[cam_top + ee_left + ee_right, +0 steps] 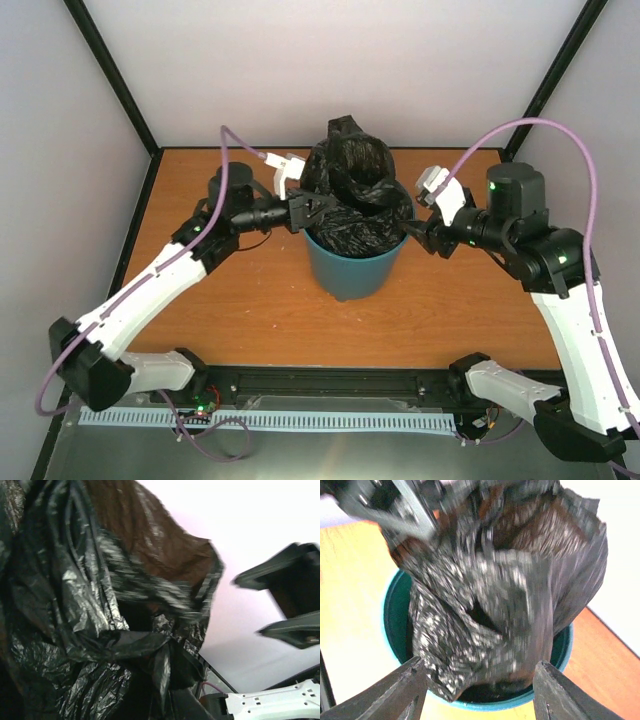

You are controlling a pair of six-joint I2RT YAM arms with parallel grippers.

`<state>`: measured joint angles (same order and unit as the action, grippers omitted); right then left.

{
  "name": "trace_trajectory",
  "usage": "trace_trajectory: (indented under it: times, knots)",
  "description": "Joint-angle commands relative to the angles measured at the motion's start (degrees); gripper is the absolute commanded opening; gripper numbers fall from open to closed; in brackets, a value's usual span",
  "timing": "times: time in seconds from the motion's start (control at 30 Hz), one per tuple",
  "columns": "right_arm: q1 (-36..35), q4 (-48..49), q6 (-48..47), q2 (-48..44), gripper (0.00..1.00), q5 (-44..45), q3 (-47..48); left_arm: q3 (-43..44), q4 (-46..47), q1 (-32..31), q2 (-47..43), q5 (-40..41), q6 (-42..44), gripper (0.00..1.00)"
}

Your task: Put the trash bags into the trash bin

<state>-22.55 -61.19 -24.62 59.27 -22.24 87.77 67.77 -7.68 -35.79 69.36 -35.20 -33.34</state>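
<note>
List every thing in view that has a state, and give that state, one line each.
trash bag: bunched, partly down in the bin, its top standing above the rim.
trash bin: upright, with the bag inside.
left gripper: against the bag on the bin's left side; the jaws are shut.
right gripper: part open, on the bin's right side.

No text, label, brand, number or sign can be read in any view; nothing legible is made out on the trash bin (350,268) or the trash bags (350,185).
</note>
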Motion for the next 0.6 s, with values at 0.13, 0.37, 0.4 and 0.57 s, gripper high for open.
trace_trajectory:
  times: [0.13, 0.37, 0.4, 0.57]
  knots:
    - [-0.02, -1.83, -1.39, 4.76, 0.58, -1.28, 7.41, 3.47, 7.97, -1.02, 8.1, -7.72, -3.95, 0.01]
    - [-2.53, -4.99, -5.61, 11.81, 0.63, 3.14, 16.06, 4.44, 4.69, -6.38, 2.7, -4.75, -2.93, 0.01]
    - [-3.29, -5.59, -6.14, 12.91, 0.63, 3.95, 16.72, 4.19, 4.55, -6.74, 1.82, -4.34, -3.05, 0.01]
    - [-8.39, -5.73, -7.21, 16.81, 0.65, 10.68, 15.45, 2.38, 4.2, -7.28, -1.31, -2.14, -3.2, 0.01]
